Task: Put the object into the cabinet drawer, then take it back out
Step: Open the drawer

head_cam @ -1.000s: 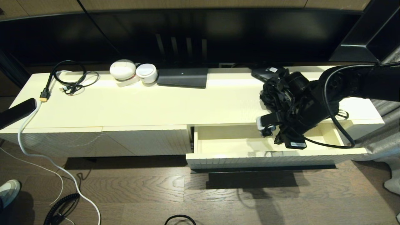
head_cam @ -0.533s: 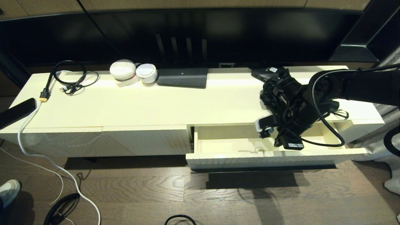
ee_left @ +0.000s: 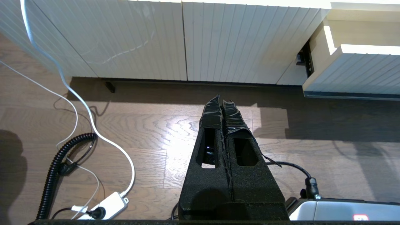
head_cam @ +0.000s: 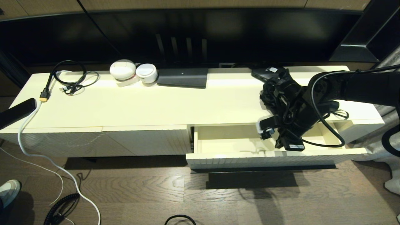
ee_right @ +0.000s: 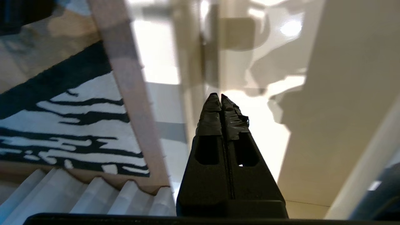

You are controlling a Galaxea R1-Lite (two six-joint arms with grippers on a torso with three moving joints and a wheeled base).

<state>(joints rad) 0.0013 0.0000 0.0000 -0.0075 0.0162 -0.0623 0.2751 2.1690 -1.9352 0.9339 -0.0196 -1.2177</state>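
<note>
1. There are two arms, and only the right one is over the cabinet [head_cam: 140, 106].
2. One drawer [head_cam: 250, 161] on the cabinet's right side is pulled out toward the robot. Its ribbed front faces the robot.
3. The umbrella [head_cam: 269, 91] is not in the drawer. It lies on the cabinet top, just behind the open drawer. It is a black, bunchy lump, and the right arm hides part of it.
4. The right arm [head_cam: 312, 106] reaches in from the right. It bends down over the right half of the drawer.
5. The right gripper [ee_right: 218, 97] has its two fingers pressed tight together. Nothing is between them. Its tips point at cream walls close by.
6. The left gripper [ee_left: 220, 100] also has its fingers pressed together and holds nothing. It hangs low over the wood floor, in front of the closed ribbed panels [ee_left: 125, 40].
7. A small flat black box [head_cam: 265, 72] with a white label sits at the back of the cabinet top, just behind the umbrella.
8. Two round white things [head_cam: 132, 71] and a dark flat stand [head_cam: 182, 77] sit further left along the back.
9. A black cable [head_cam: 67, 78] lies coiled at the left end.
</note>
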